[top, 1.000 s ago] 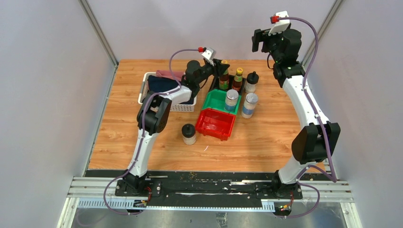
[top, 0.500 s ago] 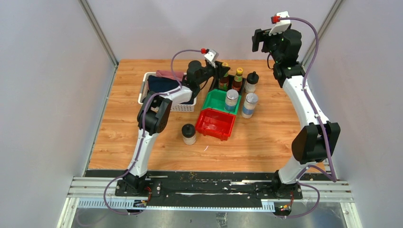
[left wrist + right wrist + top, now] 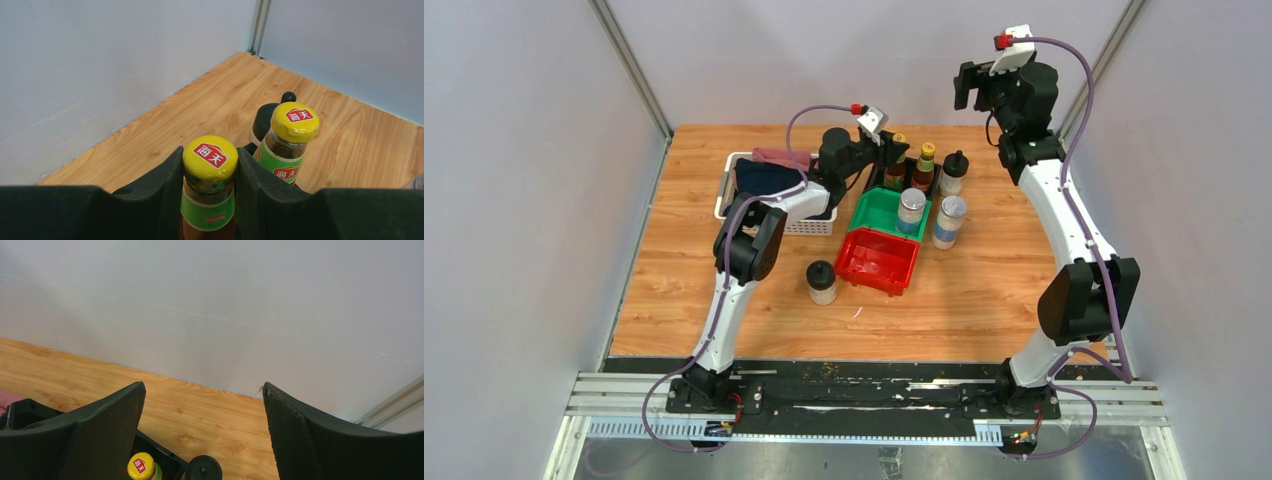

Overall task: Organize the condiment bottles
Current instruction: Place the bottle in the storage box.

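My left gripper (image 3: 890,150) (image 3: 210,156) is shut on the yellow cap of a slim dark sauce bottle (image 3: 210,160) (image 3: 896,165) that stands in the black bin (image 3: 905,182). The second sauce bottle (image 3: 924,166) (image 3: 294,125) stands to its right in the same bin. A black-lidded jar (image 3: 953,173) (image 3: 264,120) stands just right of the bin; the other (image 3: 821,282) stands left of the red bin (image 3: 879,262). One shaker (image 3: 911,210) is in the green bin (image 3: 876,211), the other (image 3: 948,221) on the table beside it. My right gripper (image 3: 970,86) (image 3: 202,390) is open, empty and raised high.
A white basket (image 3: 727,187) of dark cloth sits left of the bins, under my left arm. The right wrist view looks down on the second sauce bottle's cap (image 3: 139,466) and the jar's lid (image 3: 203,470). Walls close the back and sides.
My left gripper has edged slightly down at the sauce bottle in the black bin. The right arm has not moved.
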`<action>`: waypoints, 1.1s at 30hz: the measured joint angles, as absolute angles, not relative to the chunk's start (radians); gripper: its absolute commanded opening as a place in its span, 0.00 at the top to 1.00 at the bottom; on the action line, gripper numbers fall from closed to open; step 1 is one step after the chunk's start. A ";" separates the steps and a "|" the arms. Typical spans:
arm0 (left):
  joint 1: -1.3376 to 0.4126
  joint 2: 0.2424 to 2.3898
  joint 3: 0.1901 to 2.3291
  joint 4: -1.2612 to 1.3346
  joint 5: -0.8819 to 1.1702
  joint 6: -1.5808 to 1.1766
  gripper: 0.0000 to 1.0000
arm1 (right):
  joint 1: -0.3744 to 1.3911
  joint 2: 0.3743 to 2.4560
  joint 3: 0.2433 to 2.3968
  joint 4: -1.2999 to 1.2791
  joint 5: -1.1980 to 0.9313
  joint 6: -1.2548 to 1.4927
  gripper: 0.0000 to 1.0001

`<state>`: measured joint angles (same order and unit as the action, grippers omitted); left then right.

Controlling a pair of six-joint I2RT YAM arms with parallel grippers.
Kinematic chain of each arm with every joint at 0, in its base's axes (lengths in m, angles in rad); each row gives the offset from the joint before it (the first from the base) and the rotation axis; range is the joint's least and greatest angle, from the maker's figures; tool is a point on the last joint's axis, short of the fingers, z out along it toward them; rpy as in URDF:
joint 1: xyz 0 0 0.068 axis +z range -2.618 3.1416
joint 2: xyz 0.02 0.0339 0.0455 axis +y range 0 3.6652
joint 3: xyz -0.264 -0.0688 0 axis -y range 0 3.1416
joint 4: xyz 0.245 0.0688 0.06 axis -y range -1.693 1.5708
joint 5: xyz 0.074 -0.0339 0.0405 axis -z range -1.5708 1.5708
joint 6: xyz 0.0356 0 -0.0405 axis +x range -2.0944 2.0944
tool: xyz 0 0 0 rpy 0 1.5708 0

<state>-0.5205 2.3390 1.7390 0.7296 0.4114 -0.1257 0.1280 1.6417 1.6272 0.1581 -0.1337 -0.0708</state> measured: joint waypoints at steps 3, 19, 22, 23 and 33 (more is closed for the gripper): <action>-0.524 2.339 1.739 0.728 0.411 -0.116 1.00 | 0.128 1.642 1.627 0.159 -0.136 -0.070 0.09; -0.528 2.339 1.739 0.725 0.408 -0.094 1.00 | 0.128 1.642 1.624 0.165 -0.142 -0.066 0.09; -0.528 2.339 1.734 0.730 0.407 -0.088 1.00 | 0.128 1.642 1.624 0.165 -0.145 -0.065 0.10; -0.528 2.339 1.731 0.734 0.406 -0.086 1.00 | 0.128 1.642 1.624 0.165 -0.147 -0.064 0.10; -0.533 2.339 1.720 0.753 0.395 -0.063 1.00 | 0.128 1.642 1.623 0.165 -0.152 -0.049 0.10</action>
<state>-0.5327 2.3390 1.7199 0.7532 0.3950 -0.0628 0.1280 1.6417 1.6234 0.1654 -0.1520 -0.0490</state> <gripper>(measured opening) 0.391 0.905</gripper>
